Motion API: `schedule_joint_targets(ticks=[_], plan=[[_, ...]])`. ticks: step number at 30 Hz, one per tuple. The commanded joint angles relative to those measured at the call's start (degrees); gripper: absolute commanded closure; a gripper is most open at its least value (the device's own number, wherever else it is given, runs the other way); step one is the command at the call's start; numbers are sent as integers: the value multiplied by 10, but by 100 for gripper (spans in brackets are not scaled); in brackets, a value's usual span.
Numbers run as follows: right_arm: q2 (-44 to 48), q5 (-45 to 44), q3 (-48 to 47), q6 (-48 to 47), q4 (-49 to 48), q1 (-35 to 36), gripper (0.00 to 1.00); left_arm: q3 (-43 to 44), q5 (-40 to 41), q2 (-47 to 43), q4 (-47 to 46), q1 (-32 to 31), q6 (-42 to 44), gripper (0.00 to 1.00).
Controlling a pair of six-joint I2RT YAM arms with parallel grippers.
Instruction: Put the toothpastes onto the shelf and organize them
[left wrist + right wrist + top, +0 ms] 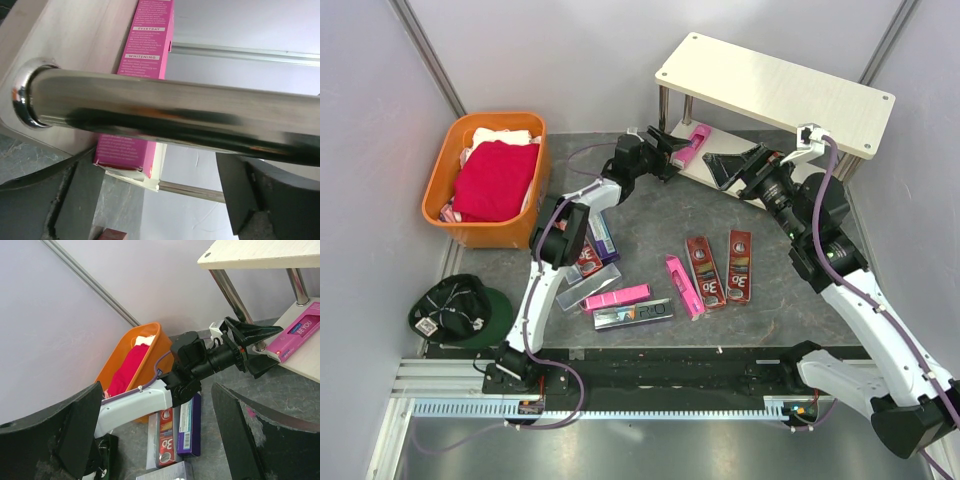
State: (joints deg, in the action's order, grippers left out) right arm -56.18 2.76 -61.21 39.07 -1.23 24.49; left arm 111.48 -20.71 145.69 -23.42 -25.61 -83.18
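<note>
L gripper (678, 150) jaws apart at shelf (780, 90) lower board, 9 o'clock end. Pink carton (698, 136) lies on board, unclamped. R gripper (728, 168) apart, empty. Best: back out twd 7 o'clock, clear of leg (165, 115), w/o nudging carton. Other cartons (704, 272) loose at 6.

An orange basket (438, 185) is sitting at ten o'clock on the grey table (650, 225), holding a red folded cloth (495, 180), with a white cloth (505, 135) lying just behind it. A dark cap (460, 310) is resting at eight o'clock, near the basket.
</note>
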Motion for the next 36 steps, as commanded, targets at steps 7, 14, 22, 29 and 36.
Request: schedule_joint_targets(ticks=[7,14,22,29,36], plan=[[15,9,1,7,-1,-1,2,40,-15,-64,212,-1,140,0],[10,16,3,12,-1,-2,2,72,-20,-81,285,-1,197,0],[11,20,6,17,-2,-2,2,4,-40,-120,238,-1,202,1],[7,22,10,20,-3,-2,2,-52,-51,-145,172,-1,191,17],[2,22,11,15,-3,-2,2,-5,-44,-100,164,-1,169,26]])
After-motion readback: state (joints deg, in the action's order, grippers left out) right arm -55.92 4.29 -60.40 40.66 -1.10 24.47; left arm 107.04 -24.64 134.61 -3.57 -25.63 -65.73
